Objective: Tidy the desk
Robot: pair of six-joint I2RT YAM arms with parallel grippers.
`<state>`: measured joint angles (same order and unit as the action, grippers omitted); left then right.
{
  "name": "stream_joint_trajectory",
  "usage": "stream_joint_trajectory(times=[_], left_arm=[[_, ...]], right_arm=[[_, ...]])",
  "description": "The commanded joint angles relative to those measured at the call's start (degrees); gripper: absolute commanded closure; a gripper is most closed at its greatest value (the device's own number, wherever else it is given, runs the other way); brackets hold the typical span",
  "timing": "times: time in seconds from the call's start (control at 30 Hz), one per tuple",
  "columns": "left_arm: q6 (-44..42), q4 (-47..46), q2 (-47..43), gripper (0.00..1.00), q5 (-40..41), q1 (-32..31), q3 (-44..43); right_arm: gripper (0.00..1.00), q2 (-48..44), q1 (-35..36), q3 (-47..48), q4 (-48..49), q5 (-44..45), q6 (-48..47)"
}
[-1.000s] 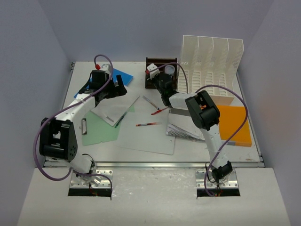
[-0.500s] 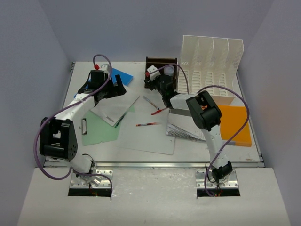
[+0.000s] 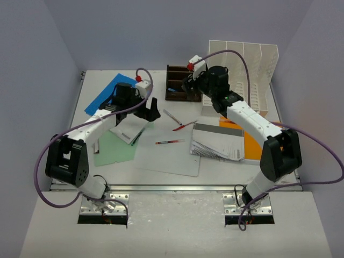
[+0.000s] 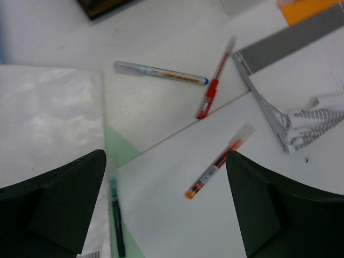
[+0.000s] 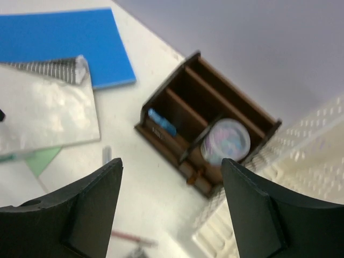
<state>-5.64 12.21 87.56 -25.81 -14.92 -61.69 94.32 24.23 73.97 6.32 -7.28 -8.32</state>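
Right wrist alone shows round tub (image 5: pixel 226 141) in organizer (image 5: pixel 183 99), left fingers (image 4: pixel 59 209) and right fingers (image 5: pixel 80 209) wide apart, empty

White desk (image 3: pixel 94 78), metal rail (image 3: pixel 177 188) along near edge. Dark brown pen organizer (image 3: pixel 176 91) at far middle. White slotted file rack (image 3: pixel 243 67) just right of organizer. Blue folder (image 3: pixel 105 94) left of organizer. Clear pen (image 3: pixel 172 116) near organizer's front. Green sheet (image 3: pixel 115 148) and large white sheet (image 3: pixel 169 156) farther in front; orange folder (image 3: pixel 251 145) front-right.
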Motion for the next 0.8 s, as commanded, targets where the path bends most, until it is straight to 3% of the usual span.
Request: stream_joint_trajectory(times=[0.0, 0.27, 0.43, 0.77], left_arm=[[-18.7, 11.6, 7.5, 0.17, -1.4, -10.1, -9.0], [-26.7, 35.5, 29.0, 0.38, 3.4, -19.3, -33.8], [-27.7, 42.8, 37.4, 0.49, 6.1, -21.2, -44.2], [-27.9, 44.1, 39.9, 0.54, 9.7, -25.7, -43.4]], right_arm=[[0.24, -4.8, -8.8, -0.9, -27.1, -12.0, 14.5], [0.22, -17.9, -25.3, -15.3, -32.0, -19.8, 18.4], [0.21, -23.1, -33.2, -20.9, -32.5, -23.2, 18.0], [0.21, -24.2, -40.3, -24.3, -31.9, -27.0, 16.7]])
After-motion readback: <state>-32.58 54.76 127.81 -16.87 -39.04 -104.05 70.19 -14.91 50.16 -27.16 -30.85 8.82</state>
